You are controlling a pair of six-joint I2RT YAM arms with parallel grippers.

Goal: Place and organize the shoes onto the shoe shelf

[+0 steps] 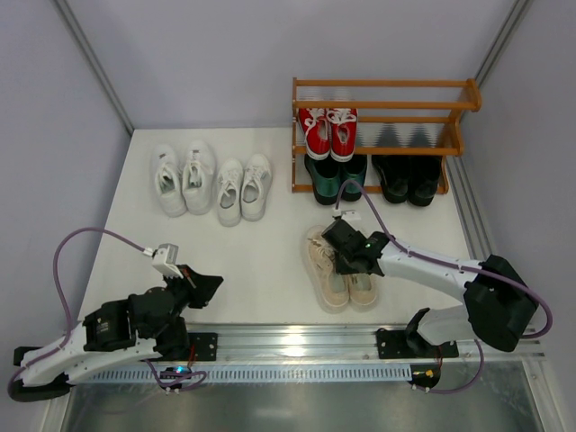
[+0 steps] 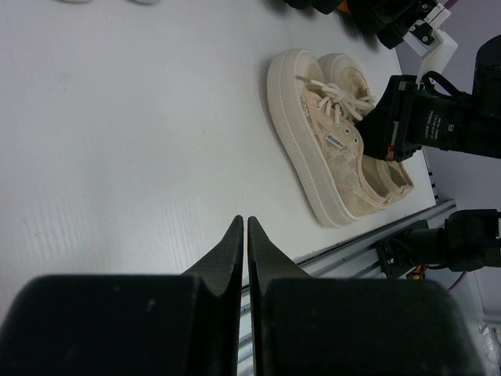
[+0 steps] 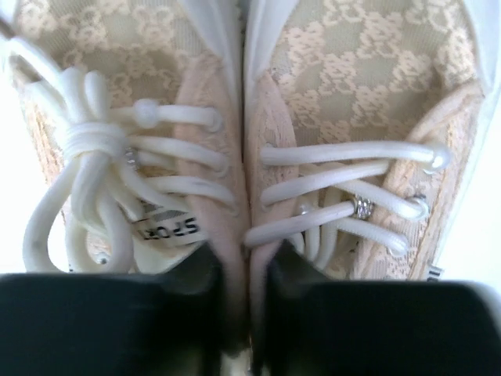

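The cream shoes lie side by side in front of the shoe shelf, toes toward the shelf. My right gripper is down on them. In the right wrist view its fingers sit one inside each shoe, and the gripper is pinched on the two touching inner collars of the cream shoes. The left wrist view shows the same pair from the side. My left gripper is shut on nothing, raised at the near left. Red sneakers, green loafers and black loafers rest on the shelf.
Two white sneaker pairs stand on the table left of the shelf. A metal rail runs along the near edge. Grey walls close in the left, back and right sides.
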